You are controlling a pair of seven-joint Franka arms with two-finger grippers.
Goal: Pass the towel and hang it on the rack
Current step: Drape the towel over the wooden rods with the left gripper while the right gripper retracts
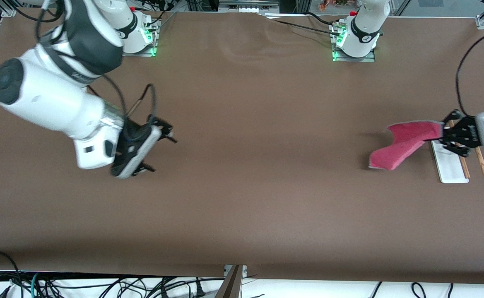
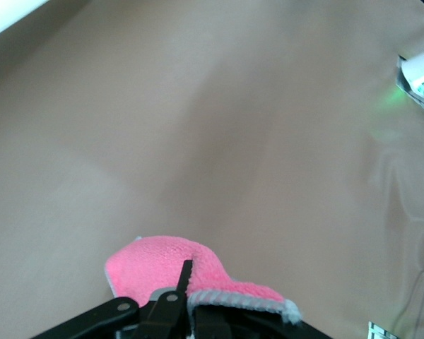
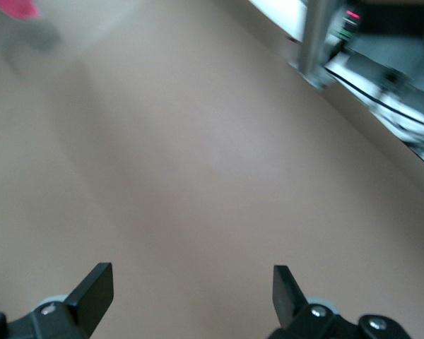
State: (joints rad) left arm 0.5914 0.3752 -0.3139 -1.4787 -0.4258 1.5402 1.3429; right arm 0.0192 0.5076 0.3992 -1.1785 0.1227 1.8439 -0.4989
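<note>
**Left gripper carries towel at the rack**

The left gripper [image 1: 446,134], reaching down at a tilt over the rack [image 1: 449,163], is clenched on one end of the pink towel [image 1: 403,142], whose loose end droops toward the brown table [image 1: 266,186] just beside the rack. Well apart from the rack, the right gripper [image 1: 159,145] hangs tilted above bare tabletop, fingers [image 3: 95,286] spread wide with nothing between them.
</note>
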